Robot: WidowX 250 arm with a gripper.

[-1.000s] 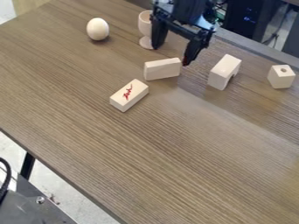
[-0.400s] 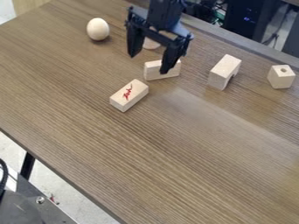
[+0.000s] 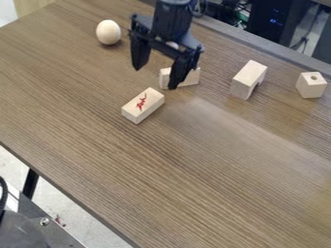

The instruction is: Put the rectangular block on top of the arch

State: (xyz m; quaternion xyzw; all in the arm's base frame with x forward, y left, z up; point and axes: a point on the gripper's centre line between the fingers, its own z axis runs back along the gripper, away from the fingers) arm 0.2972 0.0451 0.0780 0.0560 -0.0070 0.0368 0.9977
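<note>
The gripper (image 3: 154, 78) hangs open over the upper middle of the table, with nothing between its fingers. Just below it in the view lies a pale rectangular block (image 3: 142, 105) with red markings on its top, set at a slant. Behind the right finger stands another pale rectangular block (image 3: 190, 78), on its long edge and partly covered by that finger. Farther right, apart from both, the arch (image 3: 248, 79) rests on the table, its cut-out facing down on the right side.
A wooden ball rests at the upper left. A small block with a hole in its top (image 3: 311, 85) sits at the far right. Behind the gripper, a goblet (image 3: 173, 45) is mostly hidden. The wooden table (image 3: 194, 174) has its near edge at lower left.
The gripper has moved left and toward the camera, from beside the goblet to above the red-marked block. It has stayed open, and the blocks have not moved.
</note>
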